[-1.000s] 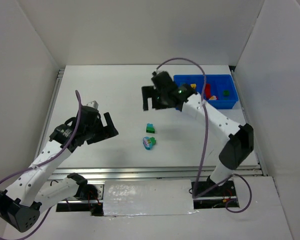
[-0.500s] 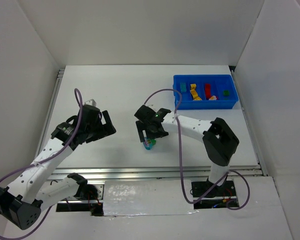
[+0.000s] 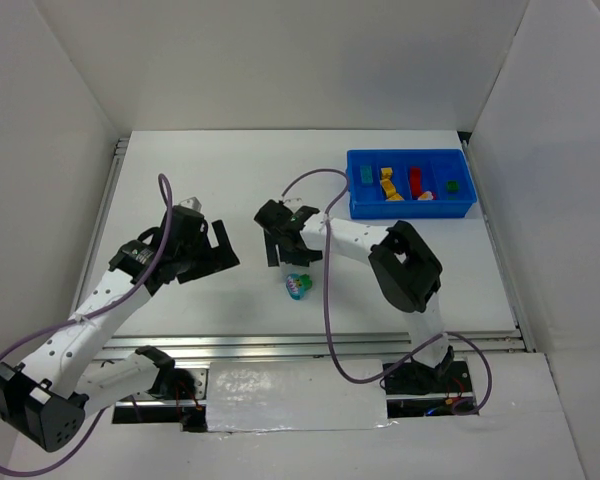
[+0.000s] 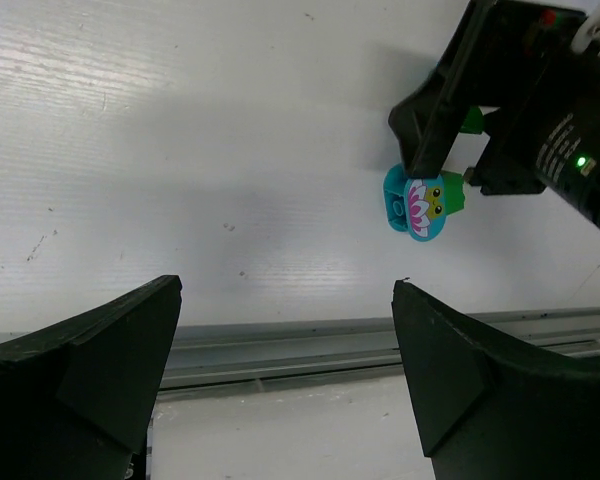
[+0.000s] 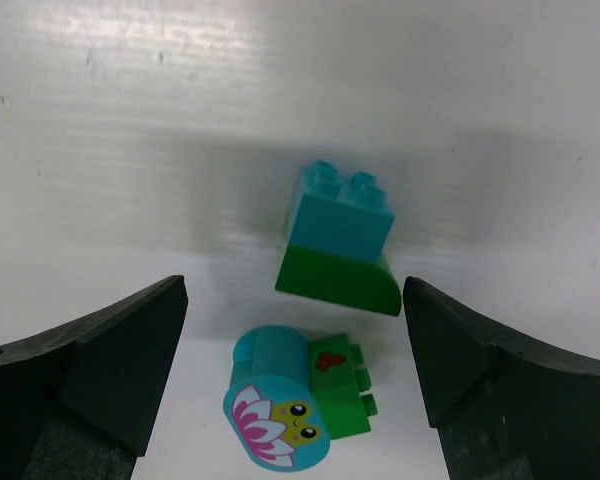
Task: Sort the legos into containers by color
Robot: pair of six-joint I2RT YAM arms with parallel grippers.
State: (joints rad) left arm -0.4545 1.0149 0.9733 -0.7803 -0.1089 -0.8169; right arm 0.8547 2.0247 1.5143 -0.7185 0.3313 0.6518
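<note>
- The right fingers (image 5: 480,370) are spread wide and hold nothing. They hang low over the table (image 3: 230,180), one on each side of a cyan-and-green brick (image 5: 337,240).
- That brick stands free on the table, a cyan studded block on a green base that looks sloped. A round-faced flower brick (image 5: 290,400) lies just beside it, apart from it but also within the span of the fingers.
- The left fingers (image 4: 80,370) are just as wide open and just as empty. They hover off to the side, facing bare table to the left of the two bricks.
- The blue tray (image 3: 410,211) sits well apart at the far right of the table, with red, yellow and green pieces in its compartments.
- My first worry is that the fingers close on both bricks at once, or nudge the flower brick away, because the two lie so near each other.
- The second is the slanted green base: if the fingers squeeze on that slope, I would expect the brick to tip or pop out.
- The right arm is at the bricks, so a reach from the left could bump the right.
- Each brick carries two colours, so either could end up in the wrong compartment.
</note>
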